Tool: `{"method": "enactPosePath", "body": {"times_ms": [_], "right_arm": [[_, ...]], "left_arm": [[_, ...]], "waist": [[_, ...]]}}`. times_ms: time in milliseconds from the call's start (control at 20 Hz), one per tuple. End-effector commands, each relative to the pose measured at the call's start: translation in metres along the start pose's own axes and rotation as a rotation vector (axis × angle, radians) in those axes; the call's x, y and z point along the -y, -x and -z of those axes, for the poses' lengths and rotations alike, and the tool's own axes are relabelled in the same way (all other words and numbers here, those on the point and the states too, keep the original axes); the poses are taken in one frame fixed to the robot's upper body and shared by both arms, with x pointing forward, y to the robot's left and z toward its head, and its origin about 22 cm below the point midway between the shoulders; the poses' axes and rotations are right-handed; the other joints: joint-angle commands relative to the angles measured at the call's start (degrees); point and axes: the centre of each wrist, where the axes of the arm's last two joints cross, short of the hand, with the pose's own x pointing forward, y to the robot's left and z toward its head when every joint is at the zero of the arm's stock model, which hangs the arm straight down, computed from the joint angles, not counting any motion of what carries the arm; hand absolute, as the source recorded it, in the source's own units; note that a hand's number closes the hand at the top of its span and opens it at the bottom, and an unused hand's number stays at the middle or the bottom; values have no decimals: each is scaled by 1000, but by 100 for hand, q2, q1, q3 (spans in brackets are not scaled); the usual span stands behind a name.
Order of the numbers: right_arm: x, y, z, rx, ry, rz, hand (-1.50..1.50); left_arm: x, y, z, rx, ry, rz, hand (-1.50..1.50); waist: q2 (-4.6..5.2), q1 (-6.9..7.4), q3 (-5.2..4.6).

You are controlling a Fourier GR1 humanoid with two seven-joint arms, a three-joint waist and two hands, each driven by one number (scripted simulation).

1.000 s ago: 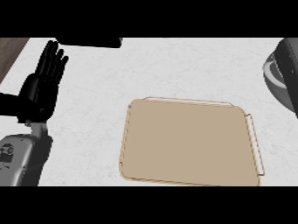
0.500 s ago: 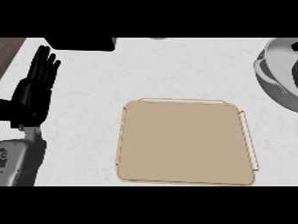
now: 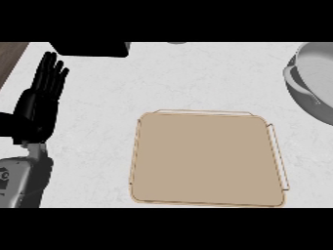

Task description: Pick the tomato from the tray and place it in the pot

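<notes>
Left robot hand (image 3: pixel 39 105), fingers straight and apart, stands at the pale marbled tabletop's (image 3: pixel 197 78) left edge. The smooth tan, round-cornered tray (image 3: pixel 205 161) lies well apart from the grey round pot (image 3: pixel 309 61) far right. I cannot tell where the tomato is.

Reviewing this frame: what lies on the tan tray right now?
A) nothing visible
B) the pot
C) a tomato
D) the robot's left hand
A: the tray shows only its bare tan surface, the pot sits apart at the upper right, and the left hand rests open at the left.
</notes>
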Motion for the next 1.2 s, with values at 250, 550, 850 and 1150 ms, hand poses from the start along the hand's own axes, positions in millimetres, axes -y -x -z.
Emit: {"method": "enactPosePath", "body": {"times_ms": [250,550,850,1150], "right_arm": [[-28,38,7,-246,-216,195,-150],[-41,52,2,-90,-293,268,-150],[-17,24,7,-45,-108,501,-150],[-16,29,9,-213,-25,695,-150]], "left_arm": [[-3,2,-1,1,-16,-7,0],[-1,6,-3,0,-5,-6,0],[9,-8,9,6,17,-15,0],[-9,-11,10,-3,-16,2,0]], "waist": [[28,23,21],[15,12,13],[32,50,20],[-27,-78,11]]}}
